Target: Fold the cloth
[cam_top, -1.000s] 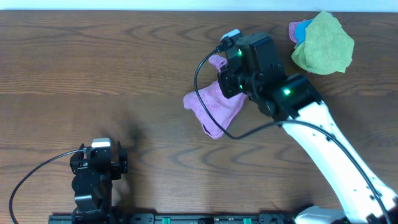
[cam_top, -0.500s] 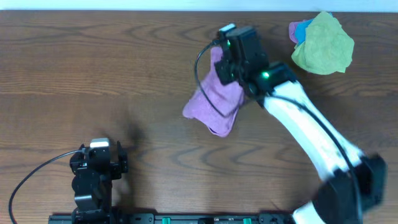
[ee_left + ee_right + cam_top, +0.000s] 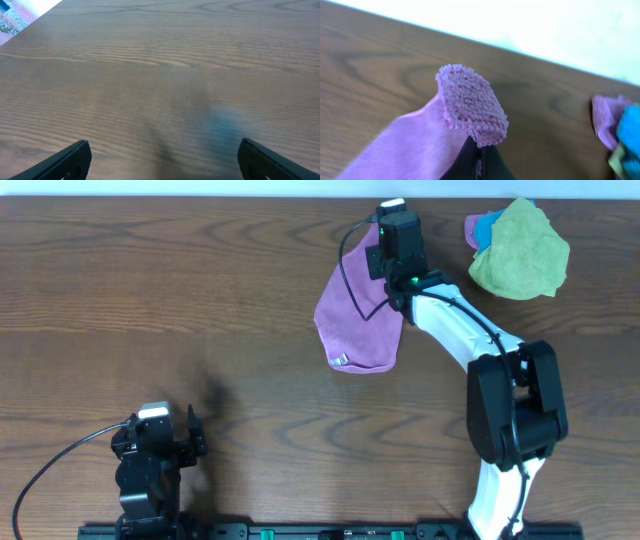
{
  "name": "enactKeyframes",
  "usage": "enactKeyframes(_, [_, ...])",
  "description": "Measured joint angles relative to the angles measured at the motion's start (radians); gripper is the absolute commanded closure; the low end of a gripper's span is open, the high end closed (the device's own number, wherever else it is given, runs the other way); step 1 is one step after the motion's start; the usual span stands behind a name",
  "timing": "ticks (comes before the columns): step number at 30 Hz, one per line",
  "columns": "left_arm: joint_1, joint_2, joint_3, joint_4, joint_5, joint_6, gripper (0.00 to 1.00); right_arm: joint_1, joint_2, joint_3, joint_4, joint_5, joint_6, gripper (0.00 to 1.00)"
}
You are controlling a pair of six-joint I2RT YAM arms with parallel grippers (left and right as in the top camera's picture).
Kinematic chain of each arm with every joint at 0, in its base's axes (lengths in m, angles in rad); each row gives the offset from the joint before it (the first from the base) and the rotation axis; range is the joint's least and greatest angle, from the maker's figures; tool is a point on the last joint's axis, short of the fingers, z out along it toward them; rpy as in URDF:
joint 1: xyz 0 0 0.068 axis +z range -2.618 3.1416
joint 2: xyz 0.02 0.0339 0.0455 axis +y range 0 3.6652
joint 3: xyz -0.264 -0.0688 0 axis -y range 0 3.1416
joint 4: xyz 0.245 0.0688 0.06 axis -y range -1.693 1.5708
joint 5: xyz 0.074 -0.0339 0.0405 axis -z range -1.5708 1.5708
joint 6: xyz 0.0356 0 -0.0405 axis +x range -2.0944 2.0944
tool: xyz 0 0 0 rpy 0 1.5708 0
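The purple-magenta cloth point(image 3: 356, 315) hangs stretched from my right gripper point(image 3: 378, 255) near the table's far edge, its lower end with the small white tag point(image 3: 341, 361) resting on the wood. In the right wrist view my right gripper point(image 3: 480, 150) is shut on a corner of the cloth point(image 3: 470, 102), which sticks up above the closed fingertips. My left gripper point(image 3: 160, 442) is at the front left of the table, far from the cloth. In the left wrist view its fingers point(image 3: 162, 155) are wide apart and empty over bare wood.
A yellow-green cloth point(image 3: 520, 248) lies bunched at the far right with a blue cloth point(image 3: 487, 227) and a bit of purple fabric point(image 3: 474, 227) under its left side. The table's far edge point(image 3: 200, 197) runs just behind the right gripper.
My right gripper has moved toward the far edge with the cloth corner, pulling the bunched cloth out longer. The white tag end now shows. The left arm has not moved.
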Motion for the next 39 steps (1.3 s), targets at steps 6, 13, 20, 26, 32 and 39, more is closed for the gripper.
enactKeyframes(6, [0.0, 0.0, 0.0, 0.0, 0.0, -0.003, 0.05, 0.064, 0.0, 0.0, 0.063, -0.019, 0.006, 0.6])
enactKeyframes(13, [0.0, 0.0, 0.0, 0.0, 0.0, -0.003, 0.05, 0.125, 0.0, 0.0, 0.061, 0.051, 0.001, 0.05])
enactKeyframes(20, [0.0, 0.0, 0.0, 0.0, 0.0, -0.003, 0.05, 0.156, -0.014, 0.0, -0.023, 0.168, 0.003, 0.01])
enactKeyframes(26, [0.0, 0.0, 0.0, 0.0, 0.0, -0.003, 0.05, 0.184, -0.156, 0.002, -0.436, 0.146, 0.107, 0.01])
enactKeyframes(32, [0.0, 0.0, 0.0, 0.014, 0.02, -0.011, 0.05, 0.183, -0.303, 0.008, -0.84, -0.08, 0.267, 0.01])
enactKeyframes(39, [0.0, 0.0, -0.003, 0.027, 0.092, -0.052, 0.05, 0.183, -0.294, -0.055, -0.904, -0.302, 0.437, 0.01])
